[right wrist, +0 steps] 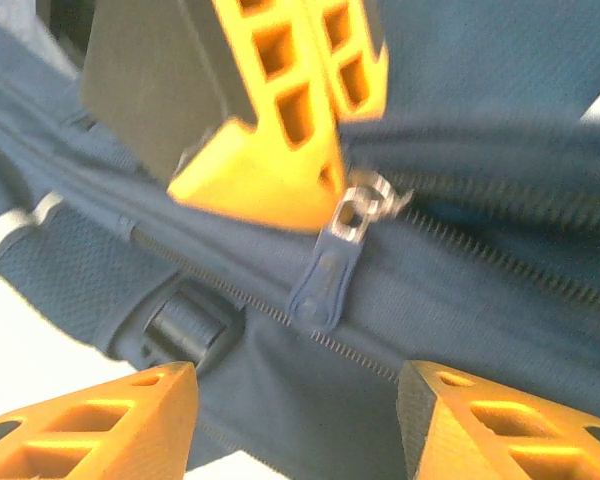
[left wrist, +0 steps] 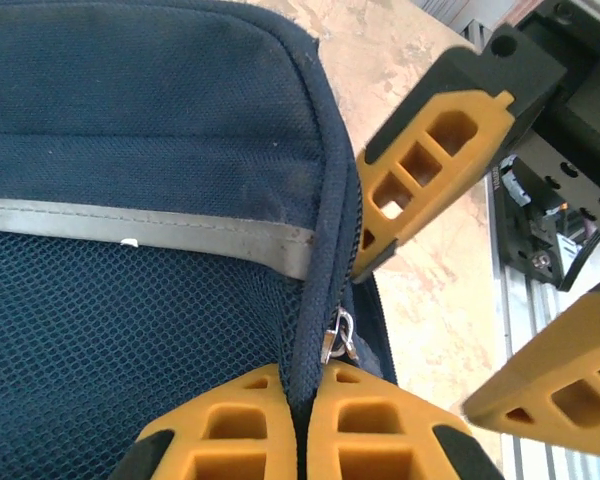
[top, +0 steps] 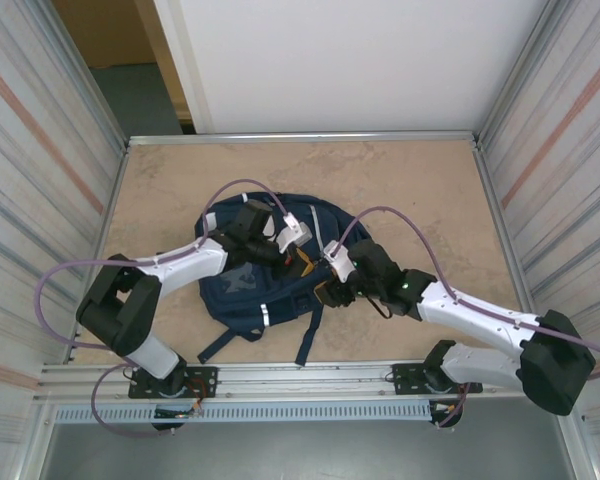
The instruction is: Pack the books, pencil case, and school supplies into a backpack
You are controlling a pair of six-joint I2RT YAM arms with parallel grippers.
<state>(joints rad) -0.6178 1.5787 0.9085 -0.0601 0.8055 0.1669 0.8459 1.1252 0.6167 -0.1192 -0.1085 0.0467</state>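
Our left hand (left wrist: 302, 388) has its fingers pressed together, clamped on a fold of the backpack (top: 242, 290) right at the zip seam. Our right hand (right wrist: 298, 378) stands with its fingers apart and nothing between them, hovering just short of that same seam.

The zip pull (right wrist: 332, 262) is what the next move turns on. It hangs just beside the left hand's fingertips and straight ahead of the right hand's gap. Its blue tab runs lengthwise toward the right hand, crossing the zip track (right wrist: 500, 250), which runs slantwise across the right wrist view. With the left hand busy pinning the fabric, we judge the right hand the one free to take the pull, and it is near enough to do so.

Around this, the backpack lies in the middle of the worktop (top: 420, 180) with its straps (top: 310, 340) trailing toward the arm bases. A black buckle (right wrist: 185, 325) sits below the track. The left hand's fingers crowd the pull closely, so a careless reach could strike them. We cannot tell what the backpack holds.
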